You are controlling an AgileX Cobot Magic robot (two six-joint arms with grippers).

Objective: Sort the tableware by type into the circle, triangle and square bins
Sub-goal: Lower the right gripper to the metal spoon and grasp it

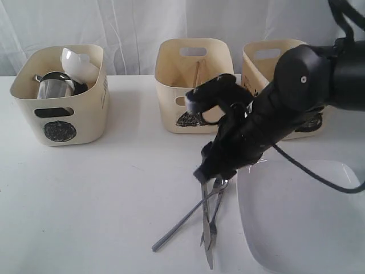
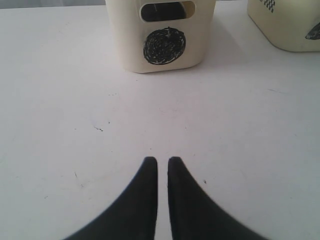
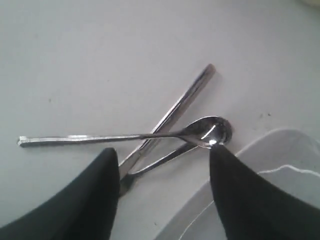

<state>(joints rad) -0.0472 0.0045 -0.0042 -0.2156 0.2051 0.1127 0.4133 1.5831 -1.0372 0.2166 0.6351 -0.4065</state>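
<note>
A metal spoon (image 3: pixel 210 132), a knife (image 3: pixel 185 97) and a fork (image 3: pixel 162 159) lie crossed on the white table. My right gripper (image 3: pixel 164 149) hovers open just above them, with nothing between its fingers. In the exterior view the same gripper (image 1: pixel 214 174) is over the cutlery pile (image 1: pixel 208 222), beside the large white square plate (image 1: pixel 302 222). The circle bin (image 1: pixel 60 94) holds steel mugs (image 1: pixel 54 88) and a small white bowl (image 1: pixel 77 60). Wooden chopsticks (image 1: pixel 197 71) stand in the triangle bin (image 1: pixel 191 85). My left gripper (image 2: pixel 163 161) is shut and empty, low over bare table facing the circle bin (image 2: pixel 160 45).
The square bin (image 1: pixel 271 63) stands at the back right, mostly hidden behind my right arm (image 1: pixel 302 91). A white curtain hangs behind the three bins. In the left wrist view a corner of the triangle bin (image 2: pixel 290 25) shows.
</note>
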